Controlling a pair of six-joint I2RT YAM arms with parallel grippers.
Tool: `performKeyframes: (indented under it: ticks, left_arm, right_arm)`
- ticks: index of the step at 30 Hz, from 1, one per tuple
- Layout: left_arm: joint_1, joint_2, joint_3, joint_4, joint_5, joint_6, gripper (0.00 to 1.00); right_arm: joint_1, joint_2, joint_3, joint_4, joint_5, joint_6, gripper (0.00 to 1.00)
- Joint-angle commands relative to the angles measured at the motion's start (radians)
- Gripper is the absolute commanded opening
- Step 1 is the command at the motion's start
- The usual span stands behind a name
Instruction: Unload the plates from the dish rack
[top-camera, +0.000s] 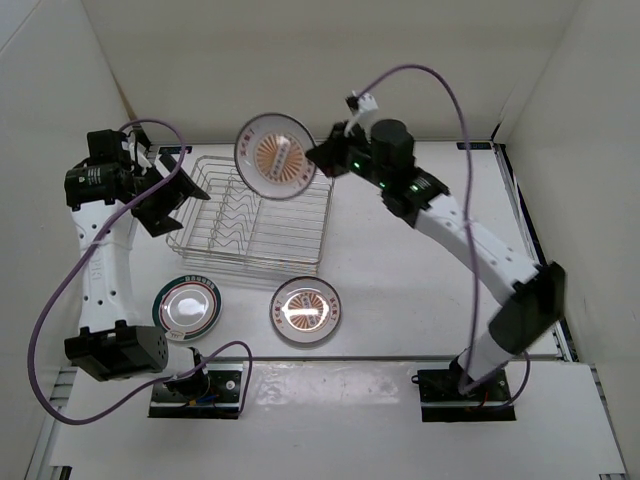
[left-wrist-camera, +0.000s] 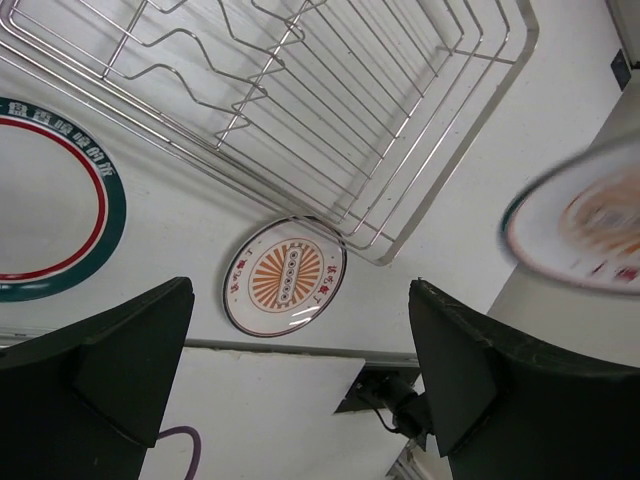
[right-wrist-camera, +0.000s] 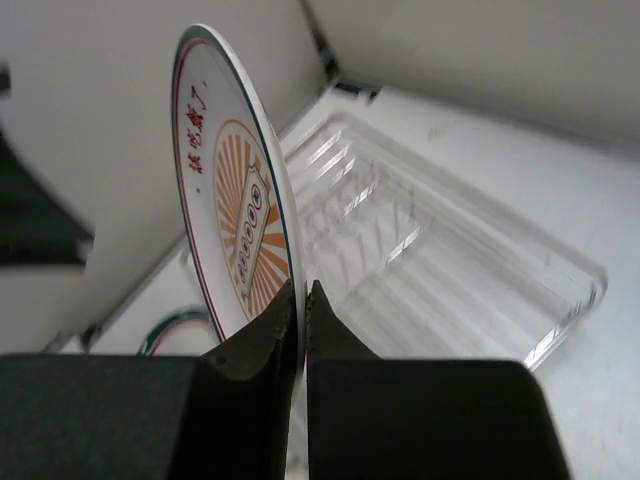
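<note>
The left gripper (top-camera: 172, 197) hangs at the left end of the dish rack (top-camera: 250, 262), its jaws spread wide with nothing between them. Seen from its own wrist camera, the green-rimmed plate (left-wrist-camera: 50, 215) lies flat on the table (top-camera: 400, 290) off to the left of the left finger, outside the rack. The rack's wire bars and zigzag dividers fill the space ahead of the fingers. The first sunburst plate (left-wrist-camera: 285, 275) shows in the gap between the two fingers, flat on the table just beside the rack's near corner. From above, both of these plates sit on the near side of the rack, side by side and apart from each other. Further right, the second sunburst plate (top-camera: 277, 155) is lifted off the wires, hanging over the far side of the rack. The right gripper (top-camera: 322, 158) is pinched tight on its rim. In the right wrist view the plate stands on edge straight out from the closed fingertips (right-wrist-camera: 290, 300), its patterned face turned to the gripper's left. The rack lies below and beyond the gripper, out of focus.
</note>
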Motion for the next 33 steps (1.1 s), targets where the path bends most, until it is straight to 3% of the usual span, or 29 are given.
performKeyframes:
  ticks: [1, 4, 7, 12, 19, 25, 28, 33]
  left_arm:
    - [0.0, -0.017, 0.065, -0.463, 0.033, -0.002, 0.99]
    - [-0.003, 0.003, 0.098, -0.463, 0.047, -0.003, 0.99]
    - [-0.001, 0.038, 0.124, -0.461, 0.082, -0.012, 0.99]
    - [-0.004, 0.132, 0.225, -0.463, 0.096, -0.009, 0.99]
    - [-0.004, 0.178, 0.267, -0.463, 0.121, -0.009, 0.99]
    - [-0.003, 0.167, 0.267, -0.463, 0.111, -0.006, 0.99]
    - [-0.001, 0.149, 0.241, -0.461, 0.113, -0.005, 0.99]
    - [-0.001, 0.129, 0.222, -0.458, 0.11, -0.008, 1.0]
  right_arm:
    - [-0.006, -0.193, -0.27, -0.043, -0.212, 0.072, 0.0]
    - [0.012, -0.404, -0.485, -0.185, -0.245, 0.089, 0.0]
    - [0.03, -0.572, -0.783, -0.135, -0.201, 0.182, 0.0]
    - [0.059, -0.712, -0.938, -0.13, -0.201, 0.264, 0.0]
    - [0.082, -0.626, -0.973, -0.168, -0.175, 0.25, 0.0]
    - [0.084, -0.51, -1.044, 0.032, -0.187, 0.318, 0.0]
    - [0.084, -0.427, -1.007, 0.054, -0.198, 0.292, 0.0]
    - [0.086, -0.286, -0.86, -0.047, -0.247, 0.221, 0.0]
